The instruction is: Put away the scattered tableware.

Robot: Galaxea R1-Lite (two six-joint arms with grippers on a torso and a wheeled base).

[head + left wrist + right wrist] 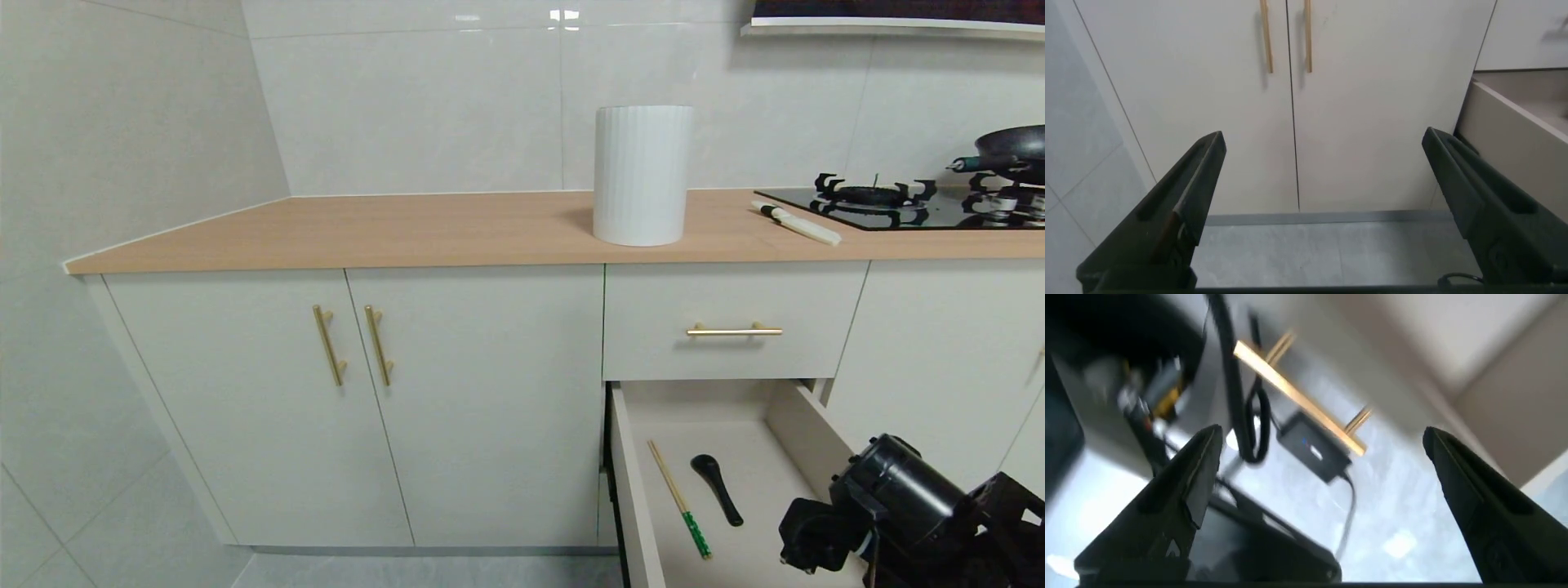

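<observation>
Already the green-tipped wooden chopsticks (679,510) and black spoon (717,487) lie in the open drawer (630,474); a white knife (796,222) is left on the worktop (408,229). The left hand (1323,140) and right hand (1321,434) are wide open, empty.

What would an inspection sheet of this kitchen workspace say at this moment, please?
Surface: wooden countertop, mostly bare.
Job's things: chopsticks and black spoon lie apart in the open lower drawer; white utensil lies on the countertop beside the gas hob.
Clutter: white ribbed canister stands upright on the countertop.
End effectors: left end effector open, empty, facing shut cabinet doors; right end effector open, empty.
Cables: black cable crosses a gold handle in the right wrist view.
Surroundings: pan on the gas hob; upper drawer shut; tiled wall.
</observation>
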